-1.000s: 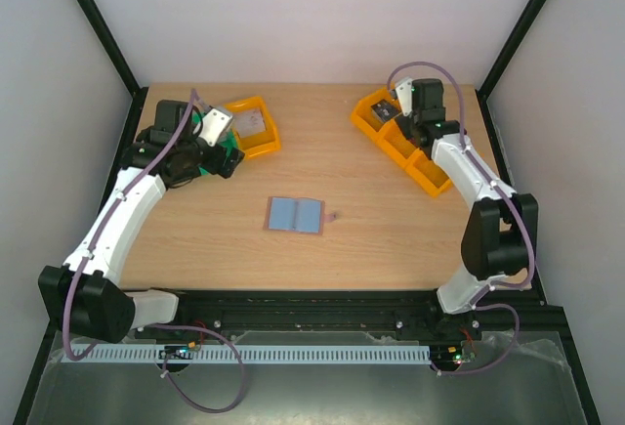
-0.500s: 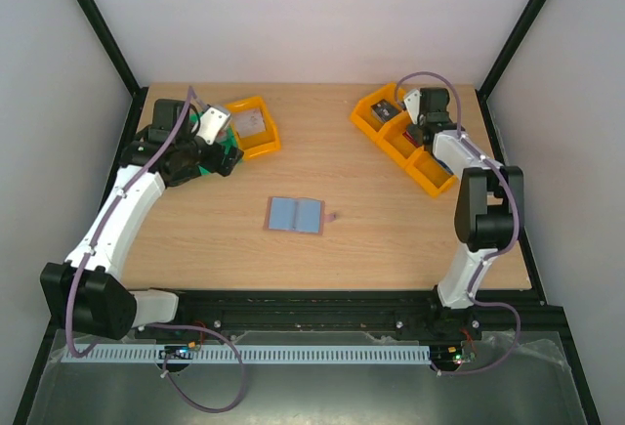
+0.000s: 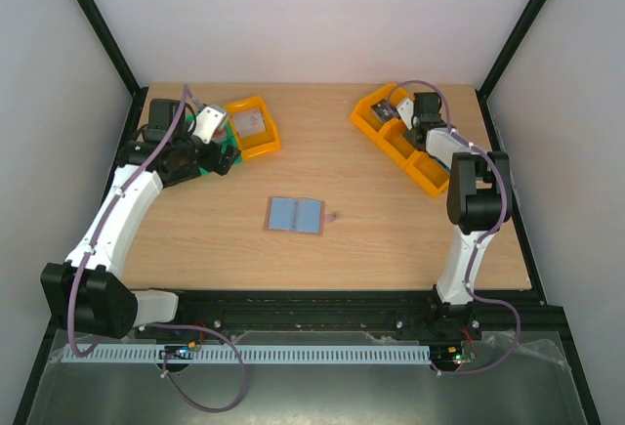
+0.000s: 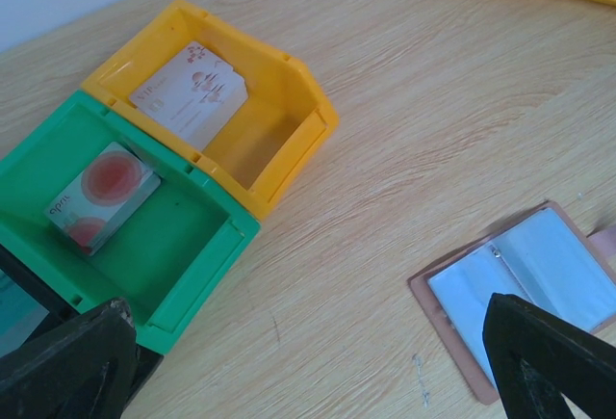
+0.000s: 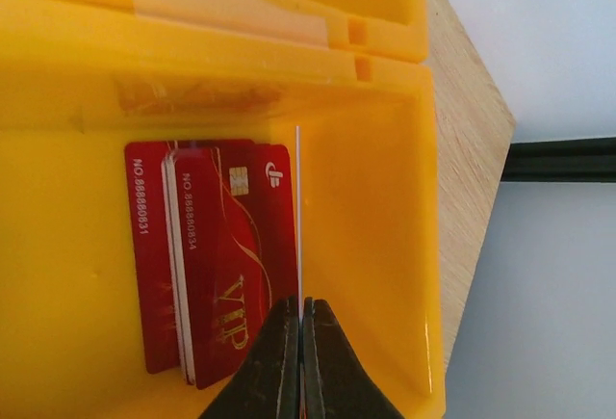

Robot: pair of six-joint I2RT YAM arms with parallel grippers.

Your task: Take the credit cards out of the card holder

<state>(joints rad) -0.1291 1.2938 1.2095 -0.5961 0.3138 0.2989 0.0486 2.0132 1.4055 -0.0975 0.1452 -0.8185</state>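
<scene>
The card holder [image 3: 294, 215] lies open on the table, light blue panels up; the left wrist view shows it too [image 4: 525, 279]. My left gripper [image 3: 223, 151] hovers by the left bins, open, with only bare table between its fingers [image 4: 308, 321]. A whitish credit card [image 4: 189, 97] lies in the orange bin [image 4: 289, 140]. Another card with red circles [image 4: 101, 194] lies in the green bin [image 4: 183, 246]. My right gripper [image 5: 301, 308] is shut on a thin card [image 5: 299, 207], seen edge-on, inside an orange bin [image 5: 404, 246] that holds red cards [image 5: 217, 265].
Three orange bins [image 3: 402, 142] stand in a row at the back right, near the table's right edge. The orange bin [image 3: 252, 127] and the green bin sit at the back left. A small dark mark [image 3: 333, 217] lies right of the holder.
The right arm has folded back and its gripper has come down into the row of orange bins, staying shut. The left arm has barely moved.
</scene>
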